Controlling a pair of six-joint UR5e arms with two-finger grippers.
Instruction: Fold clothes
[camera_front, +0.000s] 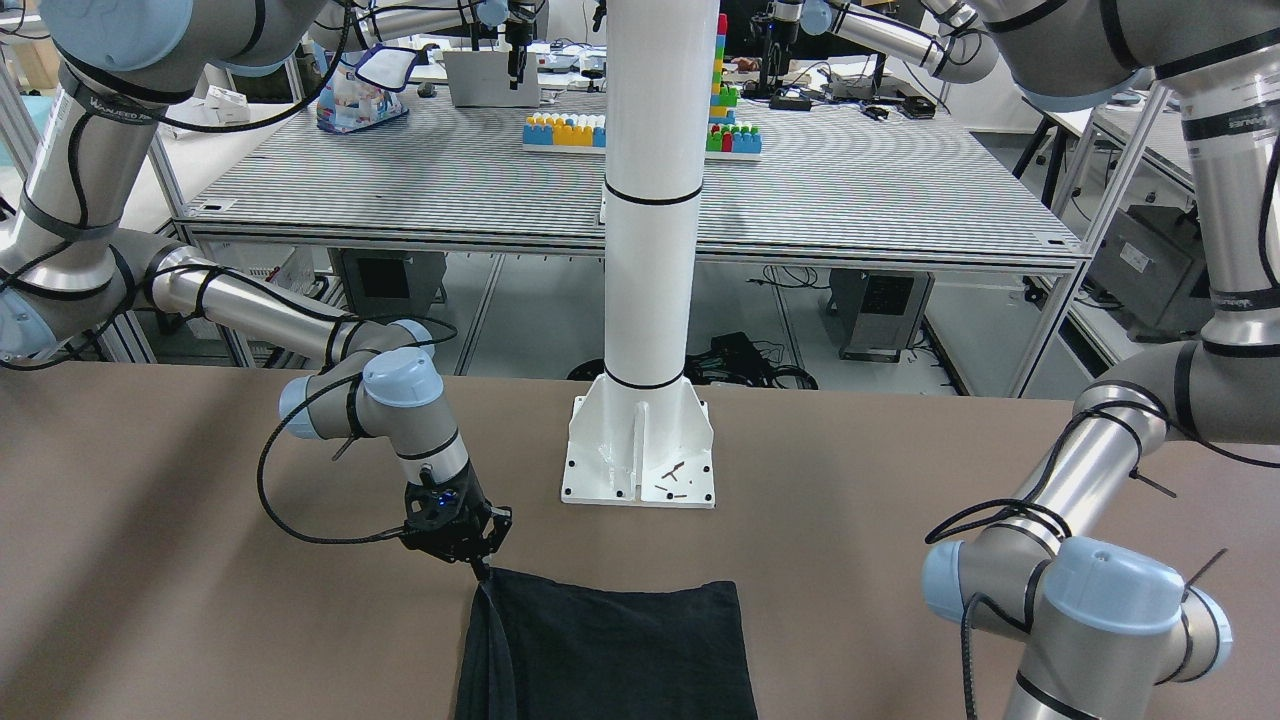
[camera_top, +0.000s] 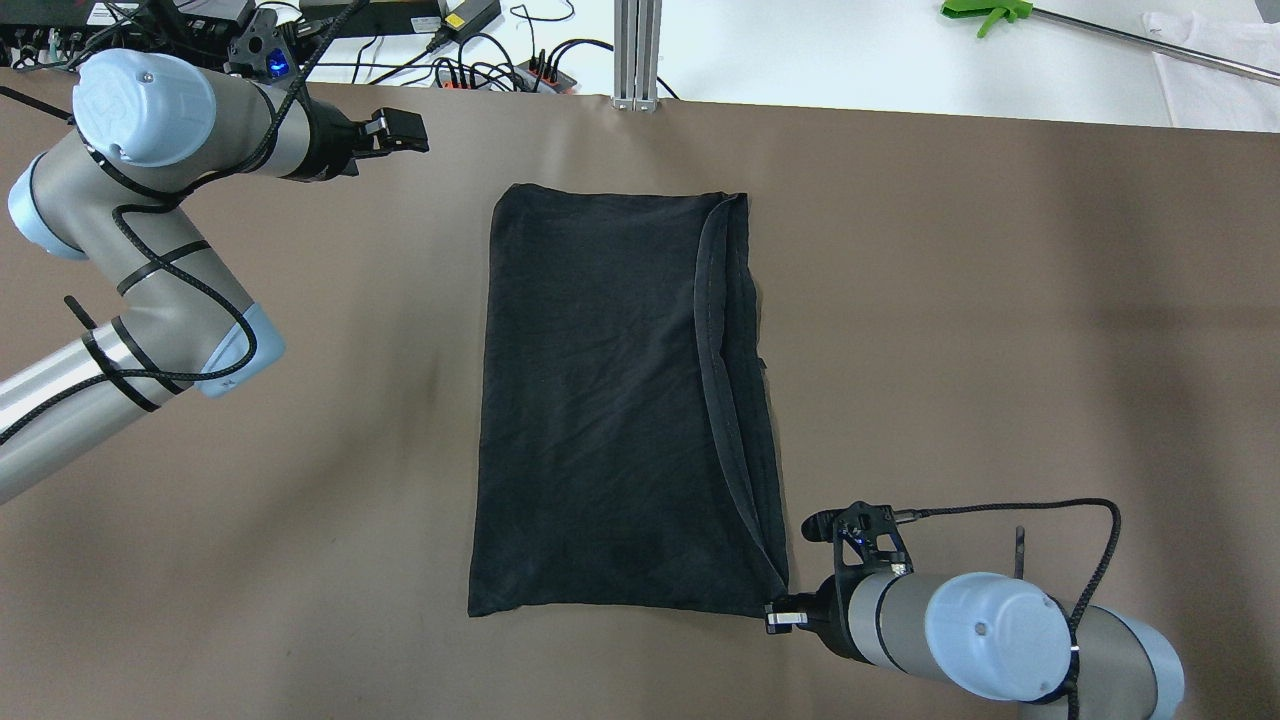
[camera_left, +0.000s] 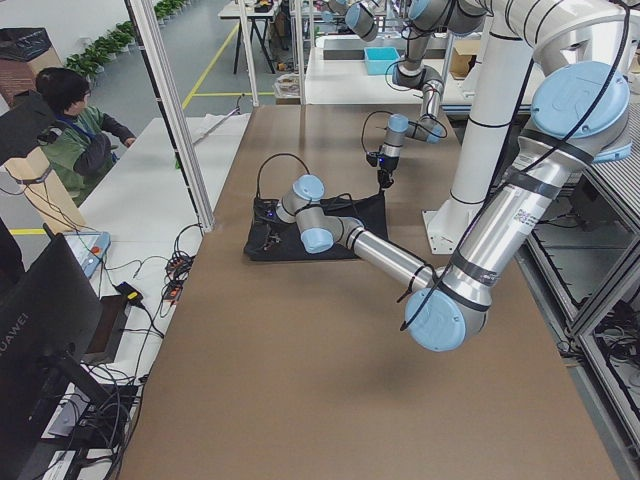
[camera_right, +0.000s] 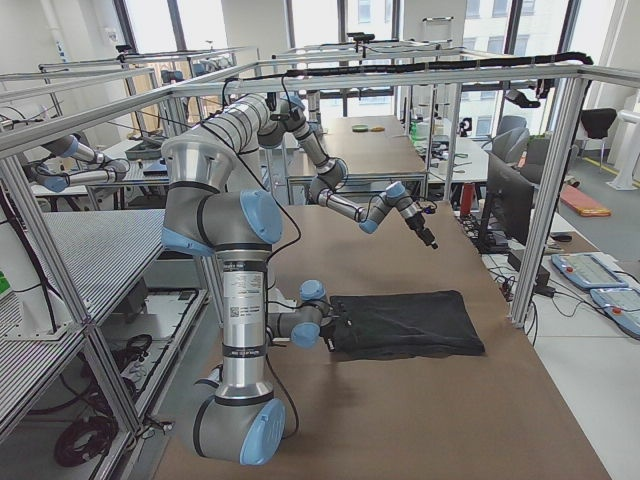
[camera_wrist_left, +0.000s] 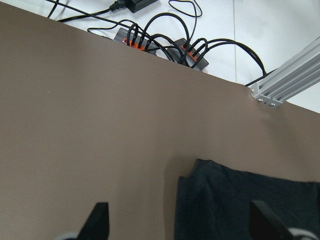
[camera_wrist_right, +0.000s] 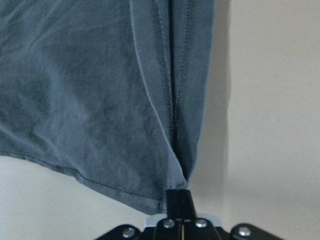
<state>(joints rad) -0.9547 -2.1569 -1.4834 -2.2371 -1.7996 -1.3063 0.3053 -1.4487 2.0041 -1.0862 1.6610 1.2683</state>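
Observation:
The clothes (camera_top: 600, 400) are one plain black garment lying flat in a rectangle at the table's middle, with a hemmed layer folded over along its right side. My right gripper (camera_top: 776, 614) is at the near right corner and shut on that corner. The right wrist view shows the fabric (camera_wrist_right: 100, 90) pinched between closed fingertips (camera_wrist_right: 179, 197), and the front view shows the same hold (camera_front: 482, 568). My left gripper (camera_top: 405, 130) hovers open past the far left corner, apart from the cloth. Its two fingers (camera_wrist_left: 97, 220) stand wide, with the garment's corner (camera_wrist_left: 240, 200) ahead of them.
The white pillar's base (camera_front: 640, 455) is bolted to the brown table near the robot's side. A power strip with cables (camera_top: 500, 75) and an aluminium post (camera_top: 637, 50) lie beyond the far edge. A person (camera_left: 70, 120) sits off the table's far side.

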